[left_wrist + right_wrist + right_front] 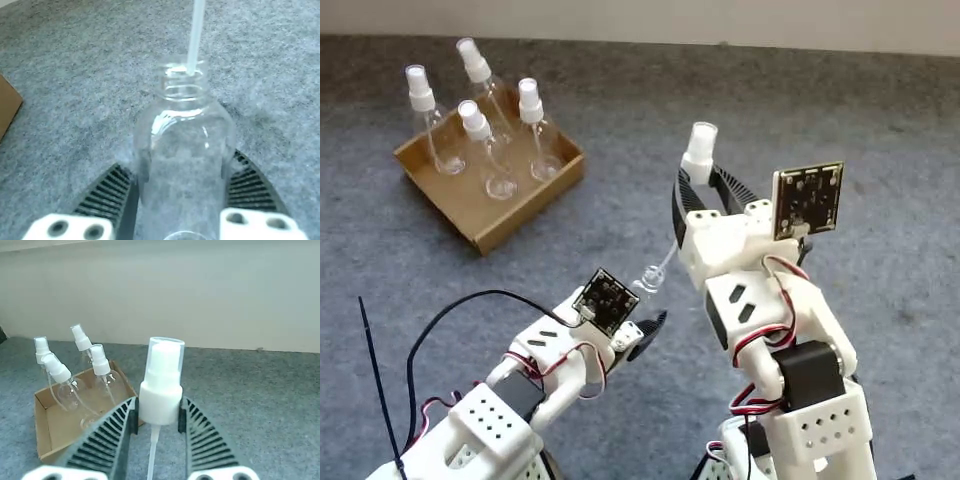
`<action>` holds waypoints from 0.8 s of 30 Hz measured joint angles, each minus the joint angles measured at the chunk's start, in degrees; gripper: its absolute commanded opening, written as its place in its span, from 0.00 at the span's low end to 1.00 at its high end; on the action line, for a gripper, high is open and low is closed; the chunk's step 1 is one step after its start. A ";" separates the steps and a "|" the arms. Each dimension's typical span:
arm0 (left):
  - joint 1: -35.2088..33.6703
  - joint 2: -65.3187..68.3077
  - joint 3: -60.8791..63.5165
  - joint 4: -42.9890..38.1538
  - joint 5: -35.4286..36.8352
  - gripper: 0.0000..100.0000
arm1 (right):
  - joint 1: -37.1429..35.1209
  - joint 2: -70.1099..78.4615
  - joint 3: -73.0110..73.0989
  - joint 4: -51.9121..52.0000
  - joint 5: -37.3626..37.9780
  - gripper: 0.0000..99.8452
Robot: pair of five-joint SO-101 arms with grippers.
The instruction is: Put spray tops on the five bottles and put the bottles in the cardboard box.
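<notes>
My left gripper is shut on a clear uncapped bottle, which tilts with its open neck toward the right arm. Just above it, my right gripper is shut on a white spray top. The thin dip tube of the spray top reaches down into the bottle's neck; its cap stands well above the neck. The cardboard box at the back left holds several capped bottles.
Grey carpet covers the table, with free room to the right of the box and behind the arms. A black cable runs along the near left by the left arm's base. A pale wall rises behind the table.
</notes>
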 measured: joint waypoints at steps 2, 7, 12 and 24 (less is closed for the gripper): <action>0.00 0.00 0.00 0.00 0.00 0.08 | 0.00 0.00 0.00 0.00 0.00 0.03; 0.00 0.00 0.00 0.00 0.00 0.08 | 0.09 0.00 0.00 -3.16 0.00 0.03; 0.00 0.00 0.00 0.00 0.00 0.08 | 1.49 0.00 0.00 -4.22 0.00 0.03; 0.00 0.00 0.00 0.00 0.00 0.08 | 2.81 -0.18 6.51 -4.22 0.00 0.03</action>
